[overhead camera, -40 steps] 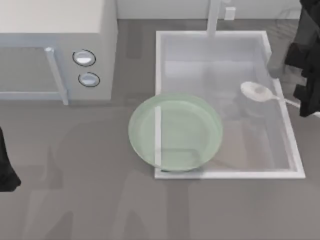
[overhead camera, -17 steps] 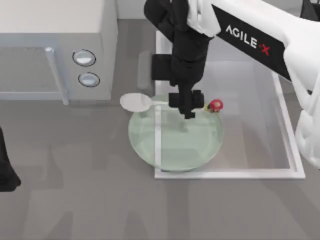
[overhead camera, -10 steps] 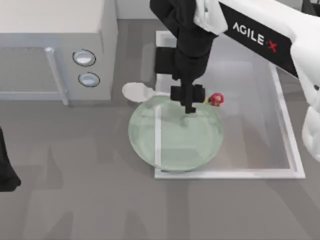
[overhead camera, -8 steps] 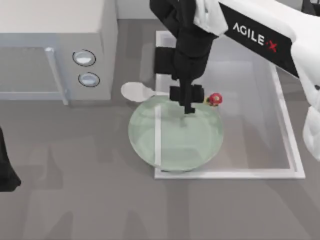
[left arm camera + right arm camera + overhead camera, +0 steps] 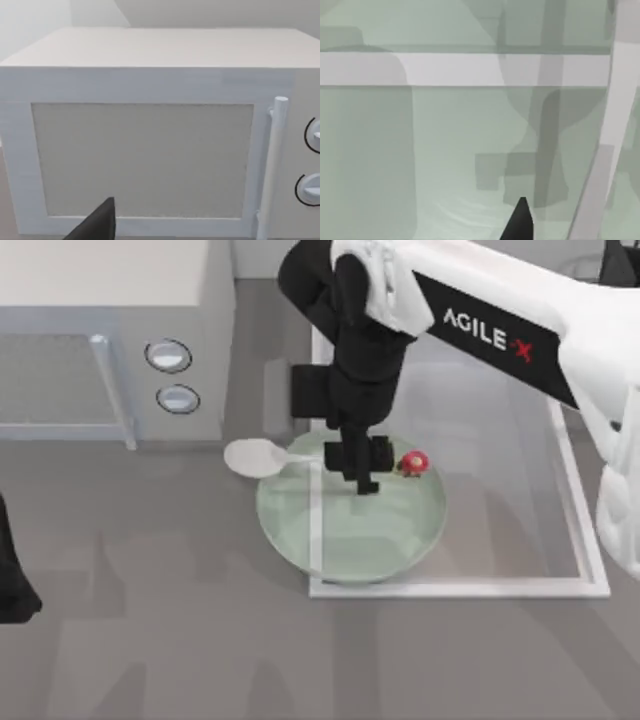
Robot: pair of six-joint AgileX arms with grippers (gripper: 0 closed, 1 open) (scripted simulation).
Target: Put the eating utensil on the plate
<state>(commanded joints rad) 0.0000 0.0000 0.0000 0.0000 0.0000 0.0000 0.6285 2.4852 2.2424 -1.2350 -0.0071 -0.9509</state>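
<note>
The white spoon (image 5: pixel 252 457) hangs level over the back edge of the pale green plate (image 5: pixel 390 530). Its oval bowl sticks out past the plate's left rim, and the red-pink ornament (image 5: pixel 411 462) lies over the plate's right half. My right gripper (image 5: pixel 362 472) points down over the plate, shut on the spoon's thin handle between bowl and ornament. The right wrist view looks straight down on the plate (image 5: pixel 445 150), with one dark fingertip (image 5: pixel 520 220) at the edge. My left arm (image 5: pixel 15 580) is parked at the table's left edge.
The plate rests across the front left corner of a white-rimmed sink (image 5: pixel 580 530). A white microwave (image 5: pixel 100 330) stands at the back left, its door and handle facing the left wrist camera (image 5: pixel 150 150). Grey countertop lies in front of the plate.
The spoon, earlier held above the sink at the right, is now held over the plate. In the last half second the right gripper moved it slightly left and toward the front.
</note>
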